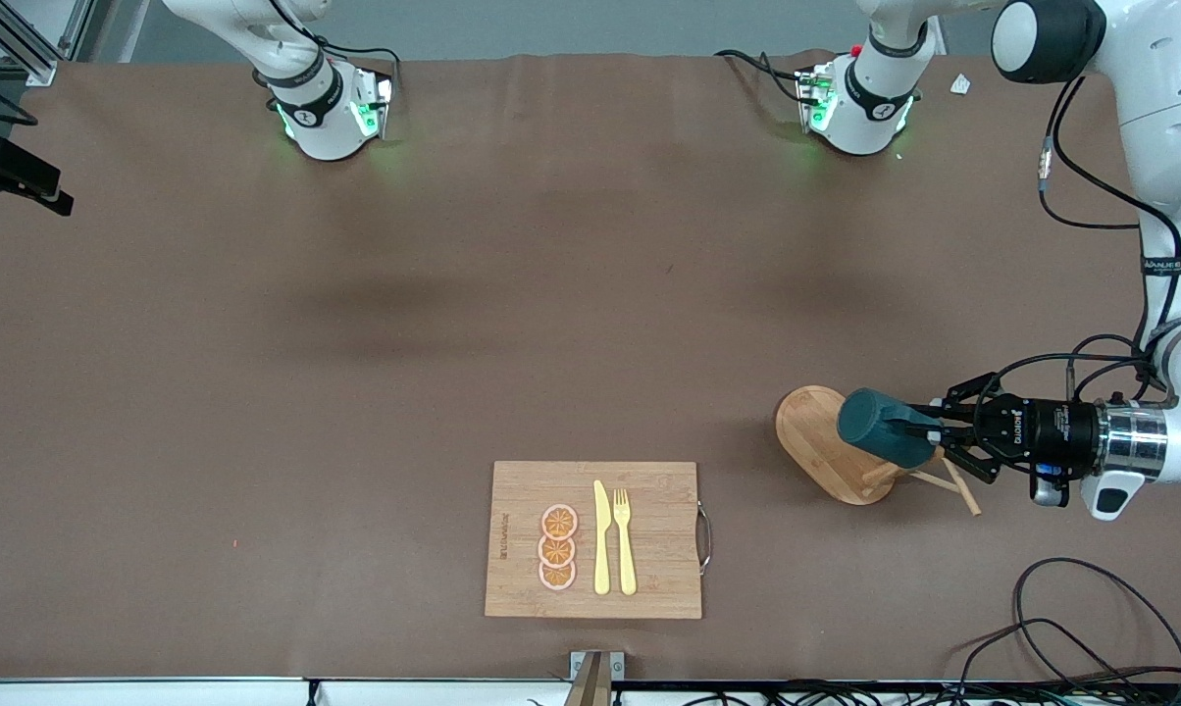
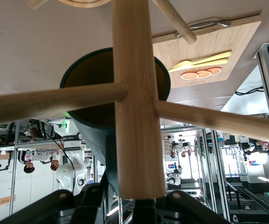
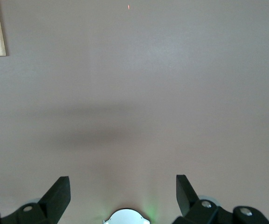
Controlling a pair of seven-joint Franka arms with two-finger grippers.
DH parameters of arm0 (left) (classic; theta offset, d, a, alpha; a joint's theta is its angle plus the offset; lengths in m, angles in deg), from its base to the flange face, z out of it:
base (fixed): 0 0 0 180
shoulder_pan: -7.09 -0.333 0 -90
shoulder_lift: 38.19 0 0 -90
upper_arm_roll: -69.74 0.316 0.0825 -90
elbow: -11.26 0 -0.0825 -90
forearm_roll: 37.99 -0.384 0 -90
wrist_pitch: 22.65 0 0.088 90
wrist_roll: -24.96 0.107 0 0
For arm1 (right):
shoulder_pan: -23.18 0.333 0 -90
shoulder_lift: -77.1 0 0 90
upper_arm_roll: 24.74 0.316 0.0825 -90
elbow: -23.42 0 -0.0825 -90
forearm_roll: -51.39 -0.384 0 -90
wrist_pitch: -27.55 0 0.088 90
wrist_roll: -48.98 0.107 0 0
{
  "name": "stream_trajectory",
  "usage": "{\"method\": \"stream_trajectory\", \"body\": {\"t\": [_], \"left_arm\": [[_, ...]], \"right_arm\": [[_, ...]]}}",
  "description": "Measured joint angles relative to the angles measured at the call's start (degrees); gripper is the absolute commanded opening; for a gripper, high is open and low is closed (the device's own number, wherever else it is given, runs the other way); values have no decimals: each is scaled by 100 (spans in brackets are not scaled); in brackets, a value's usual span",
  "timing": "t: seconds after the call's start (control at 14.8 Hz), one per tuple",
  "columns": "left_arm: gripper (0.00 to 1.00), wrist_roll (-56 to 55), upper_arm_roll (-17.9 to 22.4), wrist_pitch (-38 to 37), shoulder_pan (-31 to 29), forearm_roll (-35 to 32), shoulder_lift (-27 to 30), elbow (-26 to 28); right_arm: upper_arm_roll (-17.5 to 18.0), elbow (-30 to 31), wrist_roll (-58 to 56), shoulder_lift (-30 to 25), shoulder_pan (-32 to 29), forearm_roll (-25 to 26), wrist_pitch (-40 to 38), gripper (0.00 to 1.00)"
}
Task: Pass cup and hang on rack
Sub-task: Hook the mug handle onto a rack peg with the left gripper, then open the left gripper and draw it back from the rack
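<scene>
The dark teal cup lies on its side in the air over the wooden rack's oval base. My left gripper is shut on the cup's handle. In the left wrist view the rack's post and two pegs cross in front of the cup's ochre inside, just above my left gripper. The cup's handle is hidden. My right gripper is open and empty, high over bare table near its own base; it is at the left edge of the front view.
A bamboo cutting board with a yellow knife, a fork and orange slices lies near the front edge; it also shows in the left wrist view. Loose cables lie at the left arm's end.
</scene>
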Motion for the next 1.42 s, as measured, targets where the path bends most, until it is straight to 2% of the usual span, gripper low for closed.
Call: {"method": "stream_trajectory", "body": {"t": [0.07,0.14,0.2,0.34,0.47,0.81,1.08,1.42], "left_arm": [[29,0,0,0,0,0,-12,0],[48,2,0,0,0,0,-26,0],[63,4,-1,-1,0,1,-36,0],[84,3,-1,-3,0,7,-39,0],[99,2,-1,-3,-2,7,-39,-1],[100,1,8,-5,-30,11,66,-129],[100,0,24,-23,-20,-103,542,-209],[100,233,-10,137,331,-946,1036,-229]], "right_arm": [[0,0,0,-1,0,0,1,100],[0,0,0,-2,0,0,2,100],[2,0,0,-2,0,0,4,100],[0,0,0,-3,0,0,10,100],[-19,0,0,-3,0,0,21,100],[-37,-1,0,-8,0,0,27,100],[-29,-4,0,-43,0,0,31,100],[-25,-4,-1,-51,0,0,31,100]]}}
